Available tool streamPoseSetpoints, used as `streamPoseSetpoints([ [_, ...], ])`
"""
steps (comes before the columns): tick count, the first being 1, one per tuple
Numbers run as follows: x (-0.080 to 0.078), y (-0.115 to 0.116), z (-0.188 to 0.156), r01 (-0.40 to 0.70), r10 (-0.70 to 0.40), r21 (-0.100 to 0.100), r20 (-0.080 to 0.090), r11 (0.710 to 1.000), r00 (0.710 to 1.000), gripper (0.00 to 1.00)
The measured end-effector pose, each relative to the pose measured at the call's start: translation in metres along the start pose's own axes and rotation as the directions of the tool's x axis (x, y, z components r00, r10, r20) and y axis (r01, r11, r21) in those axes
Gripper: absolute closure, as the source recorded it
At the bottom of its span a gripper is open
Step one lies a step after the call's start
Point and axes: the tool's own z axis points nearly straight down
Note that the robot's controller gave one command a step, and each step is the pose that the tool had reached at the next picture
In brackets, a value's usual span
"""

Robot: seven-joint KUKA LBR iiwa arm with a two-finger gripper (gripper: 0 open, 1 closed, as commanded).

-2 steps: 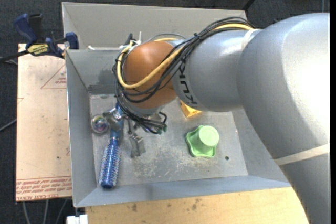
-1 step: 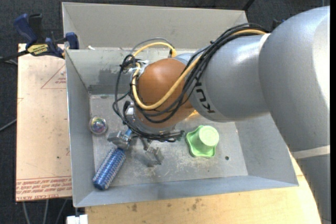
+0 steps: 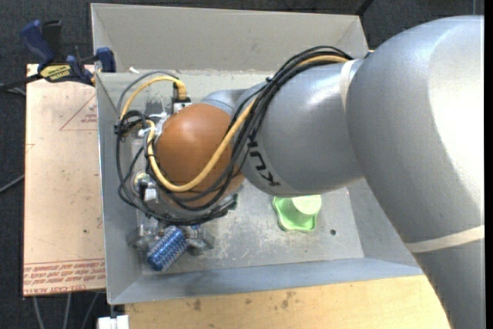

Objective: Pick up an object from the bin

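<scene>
I find the gripper (image 3: 171, 233) low in the near-left corner of the bin (image 3: 231, 38), under the arm's orange cover (image 3: 192, 146) and its loop of black and yellow cables (image 3: 135, 131). Whether the tool stands wide or narrow I cannot tell; the cover and wrist hardware hide its working end. Directly below it lies a blue ridged piece (image 3: 163, 252), a short block with a ribbed or toothed surface, probably hard plastic, set at a slant on the bin floor close to the near wall. That is the thing closest to the tool, and I judge it the likely candidate. I cannot confirm that it is gripped. A pale green translucent piece (image 3: 296, 213), soft-edged and glossy, lies well apart to the right, partly under the arm (image 3: 323, 135). The floor is dull, scuffed grey metal, which should let a hard piece slide if nudged. To do this step well, I would close across the blue piece's narrow sides and not along its length, so that the ribs give purchase. I would keep the tool clear of the near wall, then lift straight up and check the hold before moving away.
</scene>
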Motion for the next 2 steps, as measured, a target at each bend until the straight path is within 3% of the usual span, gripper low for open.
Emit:
streamPoseSetpoints([
  [1, -0.001, 0.002, 0.002, 0.000, 0.000, -0.005, 0.004, 1.000, 1.000, 1.00],
  [2, -0.001, 0.000, -0.144, 0.006, -0.006, 0.003, 0.008, 1.000, 1.000, 1.00],
])
